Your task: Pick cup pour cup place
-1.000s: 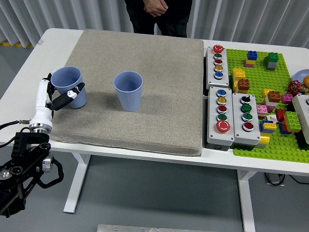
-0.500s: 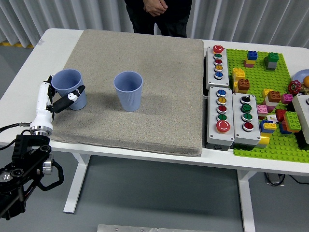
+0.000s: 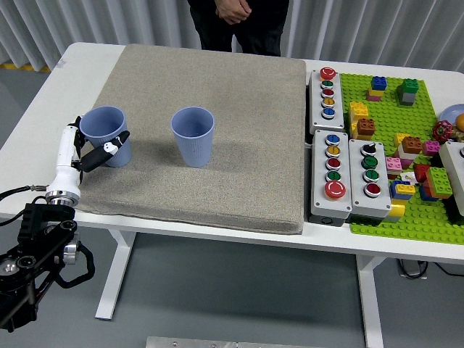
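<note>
Head view showed the left hand (image 3: 93, 154) at the left side of the gray mat (image 3: 217, 109), pressed up against the left blue cup (image 3: 106, 135). Its fingers (image 3: 110, 144) looked wrapped around the lower part of the cup, but the far side was hidden, so how firm the hold was could not be told for sure. This cup stood upright near the mat's left edge. The second blue cup (image 3: 193, 135) stood upright too, a little way to the right, near the middle of the mat, with a clear gap between the two.

The step in hand seemed to be setting the left cup down and letting go of it. To do it well, the hand needed to squeeze gently, since a thin cup could bend or slip. It needed to leave the cup standing on the mat and draw the fingers clear of it. A person (image 3: 235, 22) stood at the far side of the white tabletop (image 3: 72, 65), hands together, touching nothing. The right hand was not in the picture.
</note>
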Motion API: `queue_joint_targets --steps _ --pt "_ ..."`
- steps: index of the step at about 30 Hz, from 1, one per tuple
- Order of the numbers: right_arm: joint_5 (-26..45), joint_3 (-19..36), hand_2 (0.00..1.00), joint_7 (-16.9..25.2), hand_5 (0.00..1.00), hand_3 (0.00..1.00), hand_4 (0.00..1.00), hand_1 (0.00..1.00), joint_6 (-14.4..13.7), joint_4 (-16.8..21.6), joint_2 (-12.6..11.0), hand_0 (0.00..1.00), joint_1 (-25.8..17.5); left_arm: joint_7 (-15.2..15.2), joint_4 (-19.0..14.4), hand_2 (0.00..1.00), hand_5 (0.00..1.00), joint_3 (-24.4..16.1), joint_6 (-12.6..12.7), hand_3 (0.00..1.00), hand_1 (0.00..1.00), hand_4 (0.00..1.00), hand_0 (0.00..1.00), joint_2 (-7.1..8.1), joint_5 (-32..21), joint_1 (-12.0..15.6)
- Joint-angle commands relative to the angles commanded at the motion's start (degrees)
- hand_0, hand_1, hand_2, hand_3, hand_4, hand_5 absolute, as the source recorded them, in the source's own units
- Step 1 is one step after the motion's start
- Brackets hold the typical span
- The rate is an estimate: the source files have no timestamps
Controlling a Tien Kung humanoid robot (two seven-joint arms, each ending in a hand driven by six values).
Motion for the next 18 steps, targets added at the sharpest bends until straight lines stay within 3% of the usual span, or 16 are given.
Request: queue_joint_targets --steps 1,2,7,8,13,14,18 --pt "-0.1 0.0 0.745 0.0 0.272 0.702 0.327 0.693 0.0 0.0 0.0 0.722 0.0 0.2 0.0 0.747 0.357 -0.1 -0.4 0.844 0.683 0.962 0.691 0.0 0.5 0.1" --pt "-0.1 0.0 0.745 0.0 0.273 0.702 0.327 0.693 0.0 0.0 0.0 0.723 0.0 0.2 0.0 0.834 0.375 -0.1 -0.5 0.947 0.715 0.97 0.715 0.01 0.6 0.1" --pt "-0.2 0.1 0.745 -0.1 0.273 0.702 0.327 0.693 0.1 0.0 0.0 0.723 -0.2 0.7 -0.3 0.834 0.375 -0.8 -1.4 0.947 0.715 0.97 0.715 0.0 2.0 0.6" --pt "-0.2 0.1 0.745 -0.1 0.273 0.703 0.327 0.693 0.1 0.0 0.0 0.724 -0.3 0.8 -0.4 0.927 0.459 -0.9 -1.5 0.998 0.755 0.998 0.756 0.01 2.2 0.7" --pt "-0.3 0.1 0.745 -0.1 0.273 0.703 0.327 0.693 0.1 0.0 0.0 0.724 -0.4 0.9 -0.8 0.927 0.459 -1.5 -1.8 0.998 0.755 0.998 0.756 -0.02 2.8 1.1" --pt "-0.3 0.1 0.745 -0.1 0.271 0.703 0.326 0.693 0.1 0.0 0.0 0.723 -0.4 0.9 -0.9 0.979 0.521 -1.6 -1.8 0.998 0.8 0.998 0.783 -0.05 2.9 1.2" --pt "-0.3 0.1 0.745 0.0 0.271 0.703 0.326 0.693 0.1 0.0 0.0 0.723 -0.3 1.3 -1.6 0.979 0.521 -2.7 -2.3 0.998 0.8 0.998 0.783 -0.17 4.6 1.7"
